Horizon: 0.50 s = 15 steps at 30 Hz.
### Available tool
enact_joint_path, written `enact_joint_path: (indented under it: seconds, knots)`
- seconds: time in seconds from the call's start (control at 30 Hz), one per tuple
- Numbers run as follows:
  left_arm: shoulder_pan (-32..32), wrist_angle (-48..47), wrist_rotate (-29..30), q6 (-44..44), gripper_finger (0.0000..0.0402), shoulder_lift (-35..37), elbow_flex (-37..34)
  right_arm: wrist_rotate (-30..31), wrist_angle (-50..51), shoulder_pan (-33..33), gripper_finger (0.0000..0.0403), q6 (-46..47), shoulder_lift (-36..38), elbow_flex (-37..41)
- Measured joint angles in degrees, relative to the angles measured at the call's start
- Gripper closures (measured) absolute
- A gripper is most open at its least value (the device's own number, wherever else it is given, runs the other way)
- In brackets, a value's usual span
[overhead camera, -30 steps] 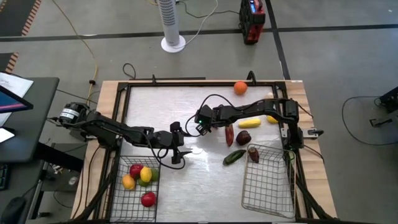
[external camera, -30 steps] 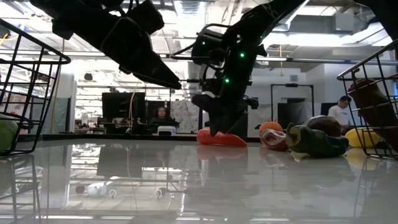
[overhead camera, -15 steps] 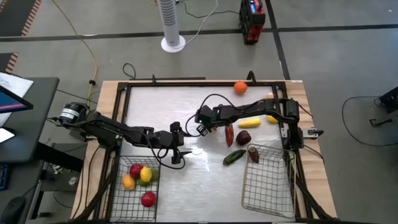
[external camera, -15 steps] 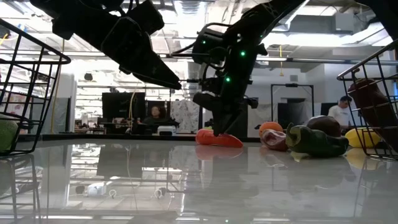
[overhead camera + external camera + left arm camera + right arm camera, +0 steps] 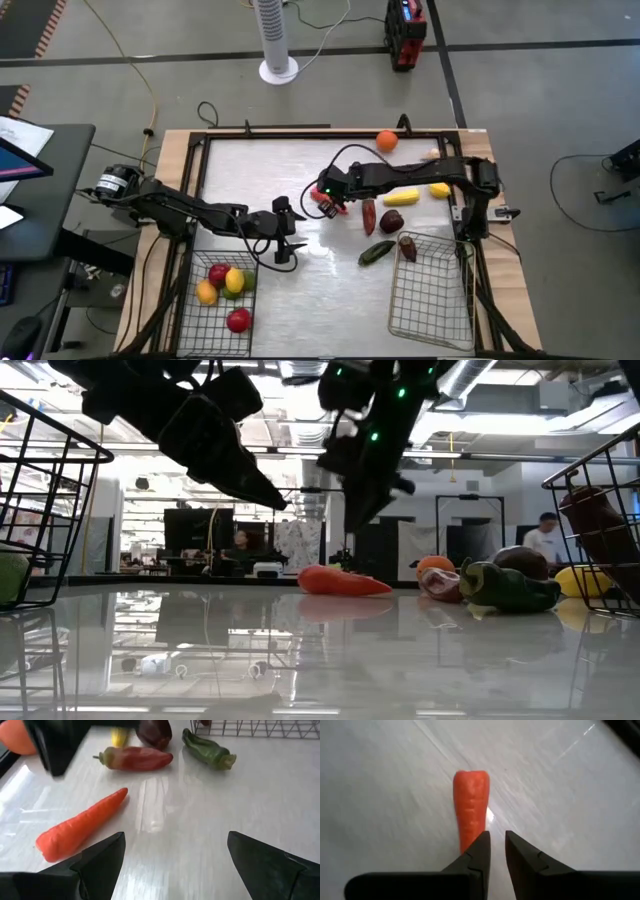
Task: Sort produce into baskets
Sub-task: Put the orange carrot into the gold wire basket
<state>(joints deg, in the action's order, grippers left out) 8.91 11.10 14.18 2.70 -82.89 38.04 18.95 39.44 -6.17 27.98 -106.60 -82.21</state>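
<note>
The right gripper (image 5: 497, 851), fingers nearly together and empty, hangs above the carrot (image 5: 470, 807) lying on the table (image 5: 260, 170); the left gripper (image 5: 172, 852) waits spread open nearby.

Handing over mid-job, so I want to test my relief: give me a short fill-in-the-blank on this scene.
1. The carrot lies on the ____.
2. The right gripper holds ____.
3. The green pepper lies just outside the ____ basket.
Missing words: table; nothing; right.
</note>
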Motion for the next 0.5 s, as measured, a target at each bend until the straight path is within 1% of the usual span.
enact_joint_path:
  seconds: [0.2, 0.33, 0.4, 0.5]
  knots:
    - [0.00, -0.16, 0.33, 0.12, 0.0060, 0.01, 0.00, 0.33, 2.63, 1.93, 0.0338, -0.65, 6.80, -0.23]
    - [0.00, -0.16, 0.67, 0.87, 0.0060, 0.02, 0.00, 0.31, 3.40, 3.36, 0.0343, -1.21, 9.86, -0.23]
    - [0.00, 0.57, 0.73, 0.98, 0.0060, 0.00, 0.00, 0.36, 3.43, 3.75, 0.0341, -1.52, 10.04, -0.23]
    - [0.00, 2.13, 0.70, 0.99, 0.0060, 0.02, 0.02, 0.33, 3.94, 3.40, 0.0327, -1.54, 7.18, -0.20]
